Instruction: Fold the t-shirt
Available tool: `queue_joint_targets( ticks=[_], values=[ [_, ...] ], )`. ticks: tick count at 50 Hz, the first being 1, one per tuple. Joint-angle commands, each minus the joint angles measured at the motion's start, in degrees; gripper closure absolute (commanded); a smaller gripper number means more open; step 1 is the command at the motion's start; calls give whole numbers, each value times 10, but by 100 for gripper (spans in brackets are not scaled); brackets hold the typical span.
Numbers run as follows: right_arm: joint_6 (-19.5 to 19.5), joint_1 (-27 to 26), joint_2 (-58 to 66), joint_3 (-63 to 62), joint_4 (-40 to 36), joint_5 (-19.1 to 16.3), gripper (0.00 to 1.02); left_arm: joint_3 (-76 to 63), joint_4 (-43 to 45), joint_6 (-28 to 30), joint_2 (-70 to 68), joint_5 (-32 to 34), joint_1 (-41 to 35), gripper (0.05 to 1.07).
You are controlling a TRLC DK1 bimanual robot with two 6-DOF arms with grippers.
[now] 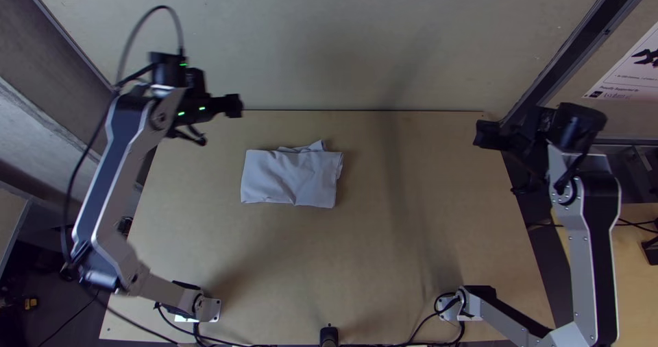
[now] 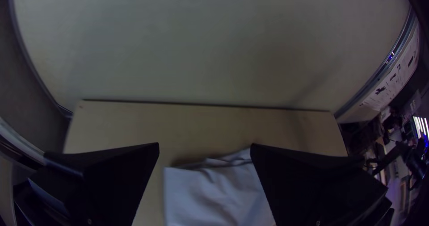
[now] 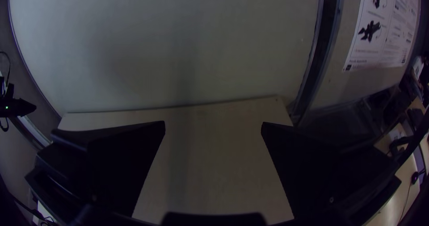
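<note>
Judging by the compact packet, the t-shirt (image 1: 291, 179) is about folded, left of centre on the tabletop (image 1: 466, 210), far edge rumpled; left hand (image 2: 204, 144) and right hand (image 3: 213, 122) both spread, empty, off to opposite sides, probably so nothing drags the layers

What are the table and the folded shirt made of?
The table looks like wood, maybe plywood, with a smooth, dull finish: it's pale tan and flat. The folded shirt looks like soft, matte cloth, because it bends into creases and little wrinkles. It might be cotton, but I can't be sure.
</note>
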Motion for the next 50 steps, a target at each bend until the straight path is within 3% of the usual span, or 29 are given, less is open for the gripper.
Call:
queue_joint_targets(
  ticks=[1,10,24,31,36,50],
  values=[
    [-22,-2,-1,46,-13,4,3,-53,22,57,-92,-1,35,9],
    [-28,-3,-37,79,-47,5,3,-115,64,115,-225,-1,92,9],
    [-32,-2,-175,42,-42,5,3,-285,188,140,-448,-1,158,9],
    [-64,-6,-259,-29,-21,6,3,-373,231,120,-554,0,178,9],
    [-70,-10,-345,-103,23,6,3,-422,240,106,-617,1,182,9],
    [-69,-12,-492,-230,25,6,4,-612,315,125,-795,0,187,9]
  ],
)
